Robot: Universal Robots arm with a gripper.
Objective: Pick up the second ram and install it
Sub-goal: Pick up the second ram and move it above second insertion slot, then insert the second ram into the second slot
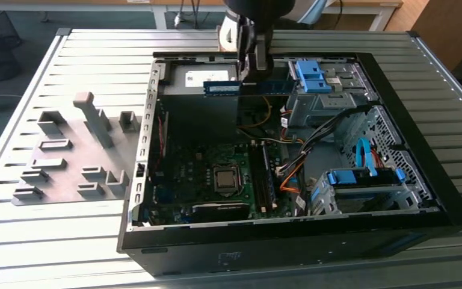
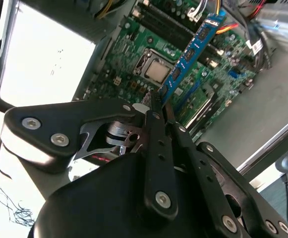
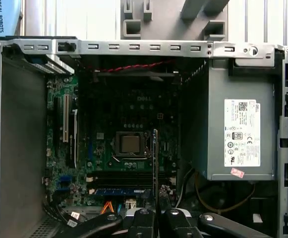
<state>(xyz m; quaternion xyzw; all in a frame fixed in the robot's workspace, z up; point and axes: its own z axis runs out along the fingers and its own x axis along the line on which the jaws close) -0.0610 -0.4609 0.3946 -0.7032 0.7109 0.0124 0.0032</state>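
Observation:
The second ram (image 1: pixel 245 88) is a long thin stick with a row of black chips, held level in the air above the far end of the open computer case (image 1: pixel 391 120). My gripper (image 1: pixel 255 77) is shut on its middle from above. In the second wrist view the second ram (image 2: pixel 191 52) sticks out from between the closed fingers (image 2: pixel 153 124), over the motherboard (image 2: pixel 134 44). In the first wrist view the second ram (image 3: pixel 155 158) appears edge-on above the memory slots (image 3: pixel 124 177), with my gripper (image 3: pixel 155 212) below it. Another stick (image 3: pixel 121 191) sits in one slot.
A grey fixture plate (image 1: pixel 67 174) with upright blocks lies at the exterior view's left of the case. Inside the case are the processor (image 1: pixel 225 179), loose cables (image 1: pixel 295 162), blue drive-bay clips (image 1: pixel 311 75) and the power supply (image 3: pixel 240 134).

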